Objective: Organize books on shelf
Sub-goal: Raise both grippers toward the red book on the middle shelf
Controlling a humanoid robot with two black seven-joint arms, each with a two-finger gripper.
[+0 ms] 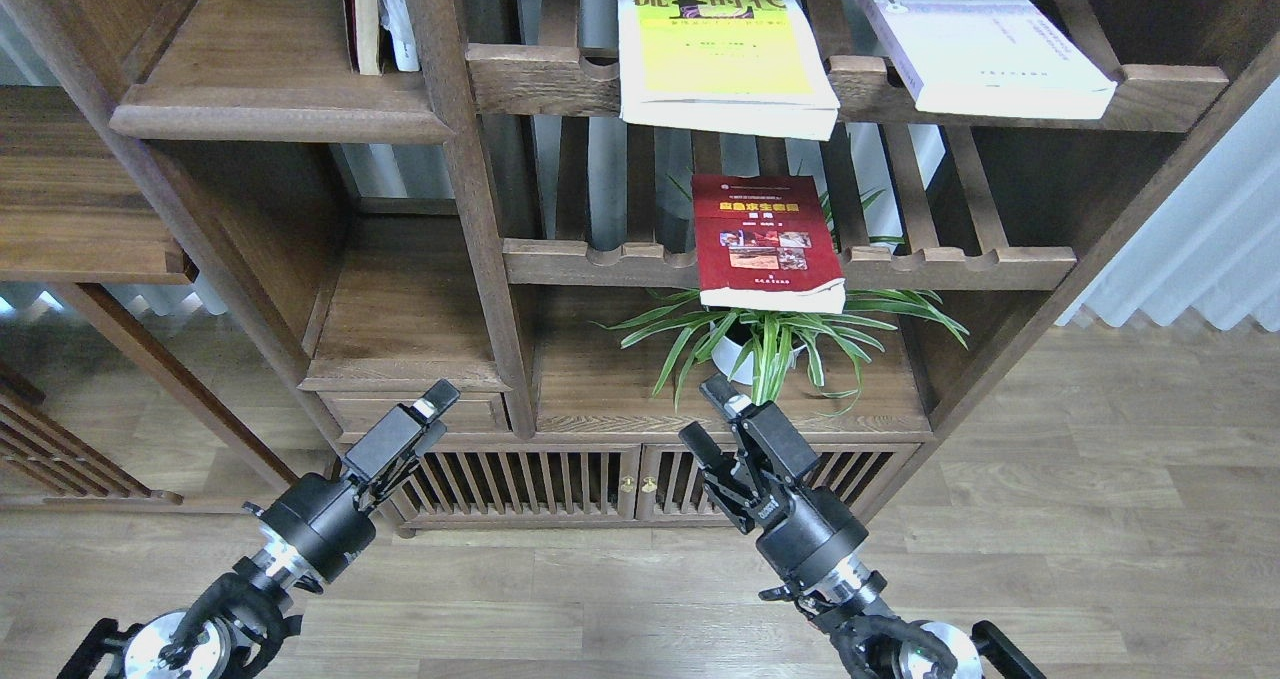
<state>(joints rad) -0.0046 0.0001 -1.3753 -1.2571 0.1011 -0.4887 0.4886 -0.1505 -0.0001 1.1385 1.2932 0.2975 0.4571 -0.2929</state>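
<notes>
All three books lay flat, and none was on the solid shelf point(270, 109) yet. I used the red book point(765, 239) as my marker. It lay on a slatted rack with its near edge poking out over the front rail. The yellow-green book point(722, 44) lay on the rack right above it, and the white-lavender book point(985, 49) was up and to the right of it. The solid shelf was up and far to the left of it, with two thin books standing at its right end.

My right gripper point(708, 414) was below the red book, just in front of the plant point(770, 344), with its two fingers apart and holding nothing. My left gripper point(432, 404) was lower and far to the left; I could not tell if its fingers were apart or together.

I thought the red book was the best one to grab first. I had to lift the right gripper up to the poking-out edge, slide one finger over and one under, and squeeze well in so the floppy book would not droop.
</notes>
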